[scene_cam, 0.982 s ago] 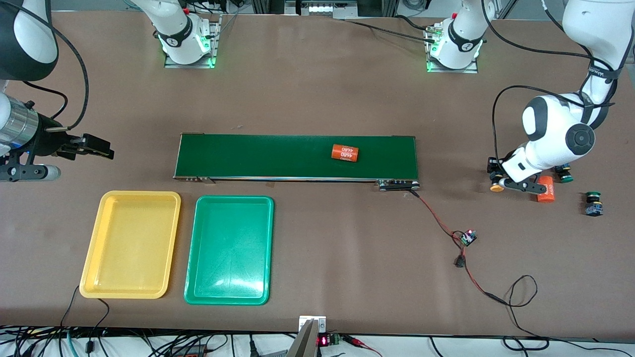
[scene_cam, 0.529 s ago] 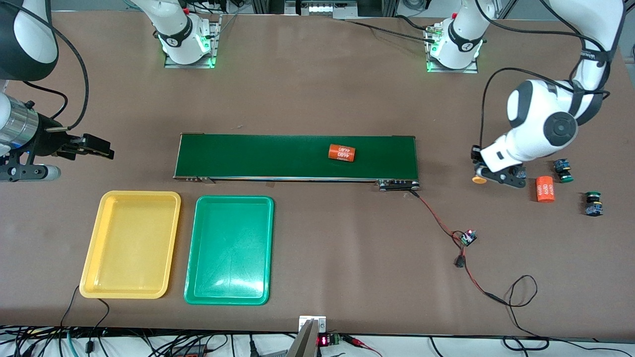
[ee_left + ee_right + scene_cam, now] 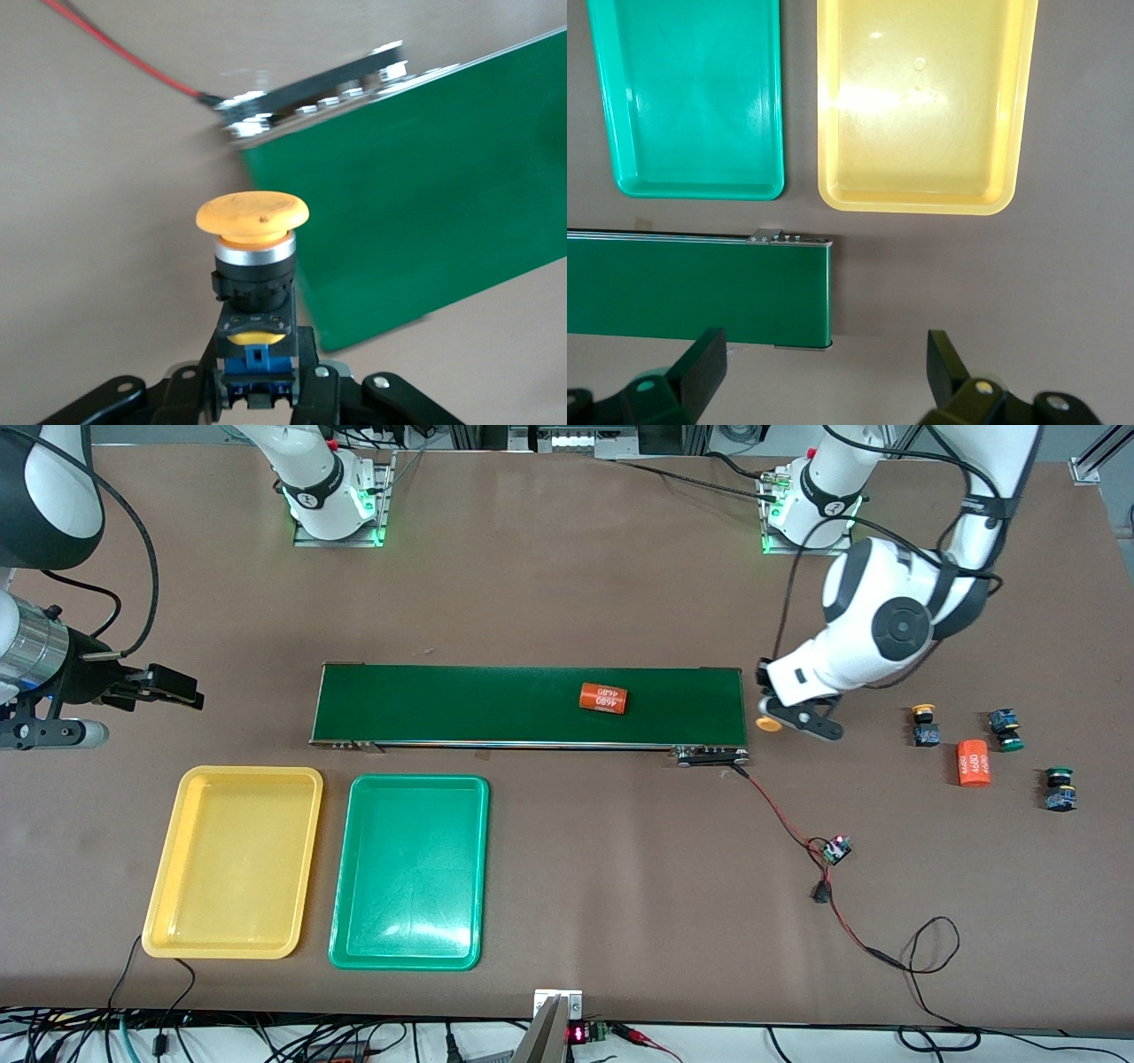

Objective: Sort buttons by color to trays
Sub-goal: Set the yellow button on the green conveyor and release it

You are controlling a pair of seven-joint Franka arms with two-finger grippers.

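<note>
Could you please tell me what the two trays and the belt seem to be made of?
Yellow tray and green tray: likely glossy moulded plastic, judging by the bright glare and rounded rims. Belt: probably matte rubber or fabric, flat dark green without shine, edged by a metallic-looking rail.

Left pincer (image 3: 791, 718) clamped tight aloft; right pincer (image 3: 824, 372) waits, spread wide.

The brown table (image 3: 567, 584) carried a long dark-green conveyor belt (image 3: 496, 704) beside the left gripper (image 3: 780, 722), shallow yellow plastic tray (image 3: 164, 868) and green plastic tray (image 3: 345, 868) near the right gripper (image 3: 177, 688).
</note>
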